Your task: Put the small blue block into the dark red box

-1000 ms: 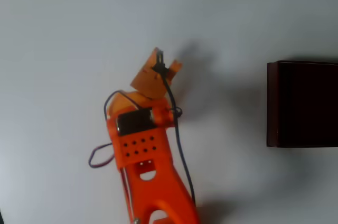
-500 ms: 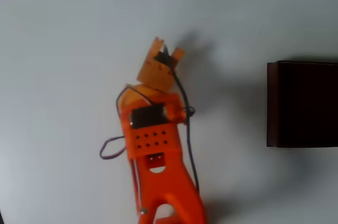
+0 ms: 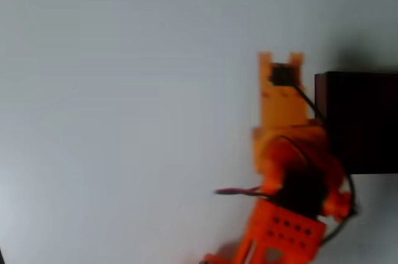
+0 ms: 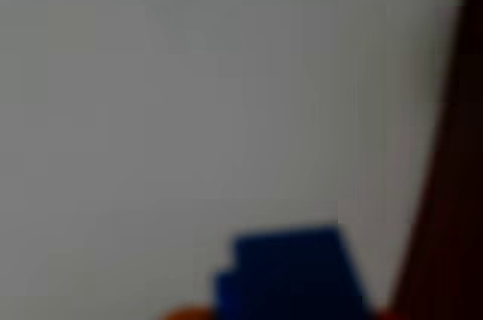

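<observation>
Block, small blue block [image 4: 290, 273], one: hard-edged oblong, blurred, at the wrist view's bottom edge between orange finger tips, clenched in the gripper [image 3: 280, 60]. Arm [image 3: 291, 170], one: glossy orange plastic, black cable. Dark red box [image 3: 357, 121], one: thin maroon walls, near-black inside, just right of the gripper overhead. White table [image 3: 124, 102], matte, smooth.

Blurred small blue block [image 4: 290, 275] at bottom edge, dark red box [image 4: 449, 207] at right
</observation>
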Action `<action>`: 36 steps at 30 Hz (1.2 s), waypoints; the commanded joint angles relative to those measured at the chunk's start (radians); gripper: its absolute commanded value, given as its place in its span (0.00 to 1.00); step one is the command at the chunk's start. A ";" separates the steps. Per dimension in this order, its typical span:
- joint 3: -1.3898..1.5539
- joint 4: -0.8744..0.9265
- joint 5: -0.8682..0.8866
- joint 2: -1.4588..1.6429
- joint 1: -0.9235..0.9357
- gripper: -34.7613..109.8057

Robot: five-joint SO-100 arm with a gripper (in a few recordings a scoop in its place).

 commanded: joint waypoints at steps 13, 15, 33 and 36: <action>-0.144 -0.397 -0.512 -0.402 0.339 0.31; -0.153 -0.410 -0.572 -0.436 0.339 0.31; 0.425 0.000 -0.999 0.819 -0.238 0.24; 0.563 0.060 -1.043 1.043 -0.394 0.24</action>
